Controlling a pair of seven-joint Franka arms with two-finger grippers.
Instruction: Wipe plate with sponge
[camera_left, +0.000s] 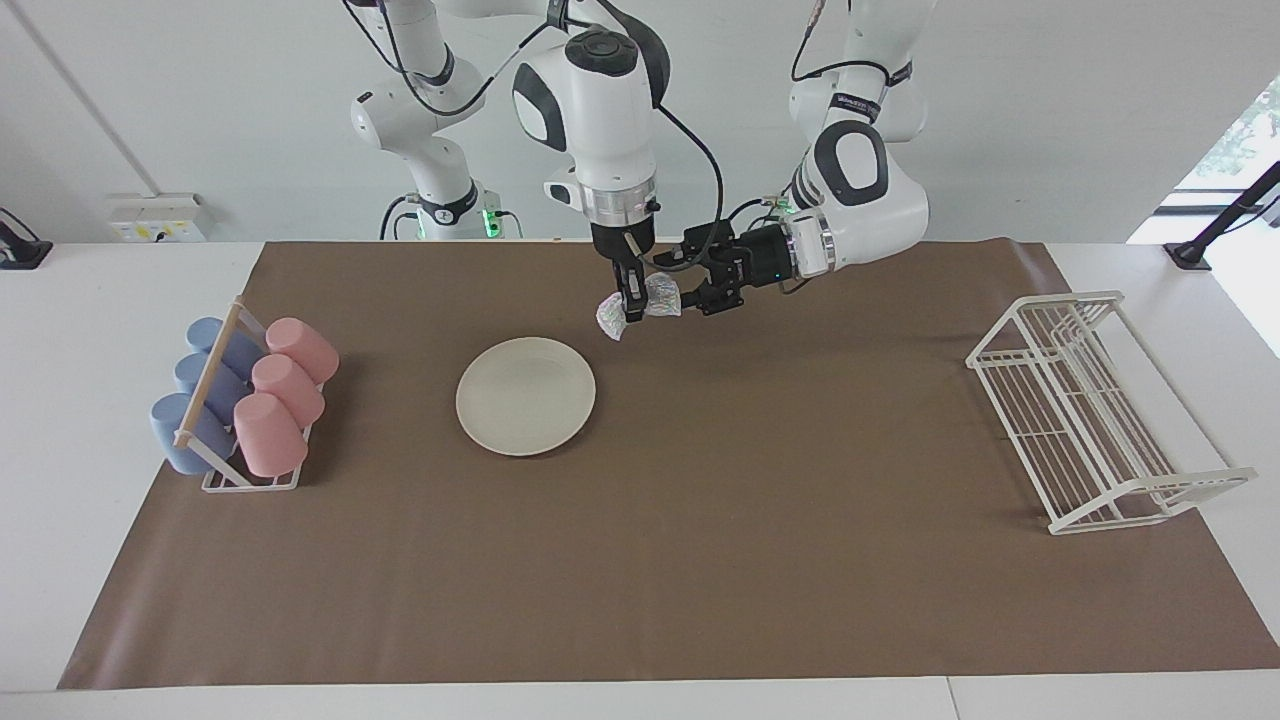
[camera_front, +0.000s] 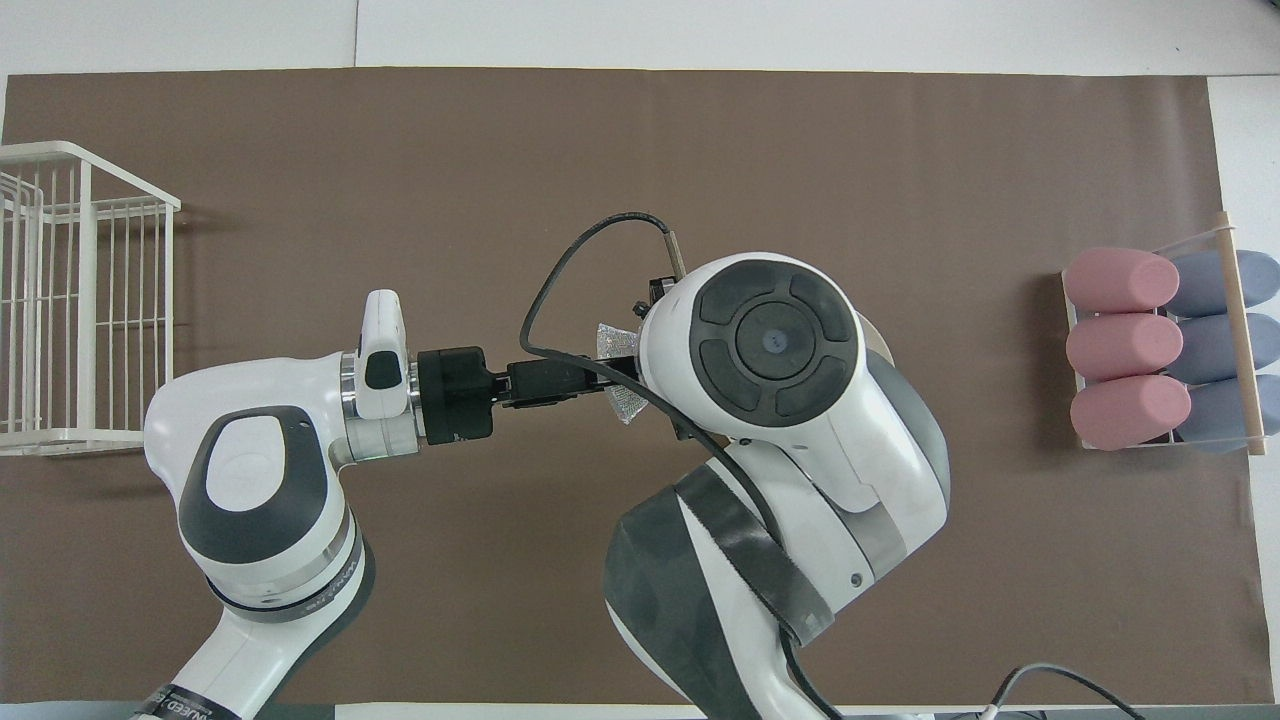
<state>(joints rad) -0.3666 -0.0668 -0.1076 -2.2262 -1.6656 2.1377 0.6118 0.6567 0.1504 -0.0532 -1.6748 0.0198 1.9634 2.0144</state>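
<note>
The right claw (camera_left: 631, 305) hangs straight down from its arm, up in the air over the brown mat (camera_left: 700, 560), and its two fingers are pinched tight on the sponge (camera_left: 655, 297), a small silvery wrinkled wad that sticks out on both sides of the fingers. In the overhead view most of that claw is hidden under the arm's round white wrist, and only a grey corner of the sponge (camera_front: 622, 398) shows at its edge. The left claw (camera_left: 692, 283) reaches in sideways, level with the sponge, from the left arm's end of the table; its fingers stand apart, one above and one below the sponge's free end, and I cannot tell whether they touch it. From above, the left claw (camera_front: 590, 380) points straight at the sponge, its tip meeting the wad beside the right arm's wrist. The plate (camera_left: 526, 395) lies flat on the mat below the right claw's level and well apart from it, farther from the robots and a little toward the right arm's end; neither claw touches it, and in the overhead view it is hidden under the right arm. Toward the right arm's end of the table, a small rack (camera_left: 225, 470) holds pink and blue cups (camera_left: 290, 385) lying on their sides. Toward the left arm's end, well away from the left claw, stands a white wire rack (camera_left: 1090, 420).
</note>
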